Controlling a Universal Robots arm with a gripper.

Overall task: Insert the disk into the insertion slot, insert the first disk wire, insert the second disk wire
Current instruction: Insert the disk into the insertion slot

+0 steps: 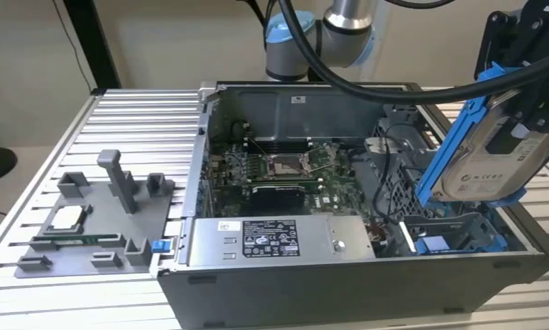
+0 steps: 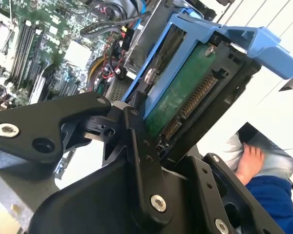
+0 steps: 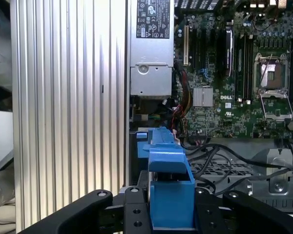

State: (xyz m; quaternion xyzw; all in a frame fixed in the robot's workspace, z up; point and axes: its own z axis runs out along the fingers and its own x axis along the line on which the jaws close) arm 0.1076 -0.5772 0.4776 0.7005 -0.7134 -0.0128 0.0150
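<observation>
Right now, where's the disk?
The disk hangs tilted in the claw at the exterior view's right, just above the insertion slot at the computer case's near corner, not yet in it.

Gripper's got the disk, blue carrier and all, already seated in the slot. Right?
Not seated. In the exterior view the gripper holds the disk, blue carrier and all, tilted in the air above the slot.
</observation>
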